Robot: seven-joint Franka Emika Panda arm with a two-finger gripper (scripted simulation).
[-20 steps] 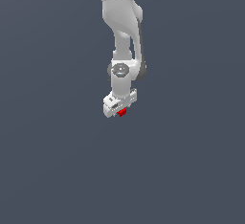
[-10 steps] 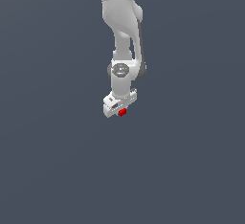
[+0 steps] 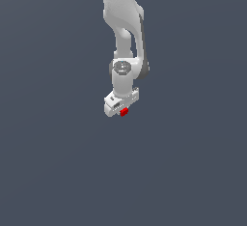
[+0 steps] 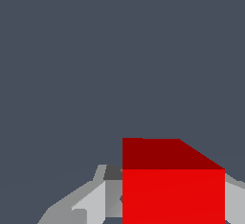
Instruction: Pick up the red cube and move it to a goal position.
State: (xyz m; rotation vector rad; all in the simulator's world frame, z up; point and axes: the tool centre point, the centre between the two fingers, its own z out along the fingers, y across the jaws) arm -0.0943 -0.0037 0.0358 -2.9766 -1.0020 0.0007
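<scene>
The red cube (image 3: 124, 111) shows as a small red patch just under the white gripper (image 3: 122, 111) in the exterior view, mostly hidden by the hand. In the wrist view the red cube (image 4: 173, 189) fills the space between the grey fingers (image 4: 91, 201), one on each side of it. The gripper is shut on the cube. The white arm (image 3: 126, 36) comes down from the top of the exterior view. No goal mark shows in either view.
A plain dark grey surface (image 3: 58, 162) fills both views around the arm. No other objects, containers or edges show.
</scene>
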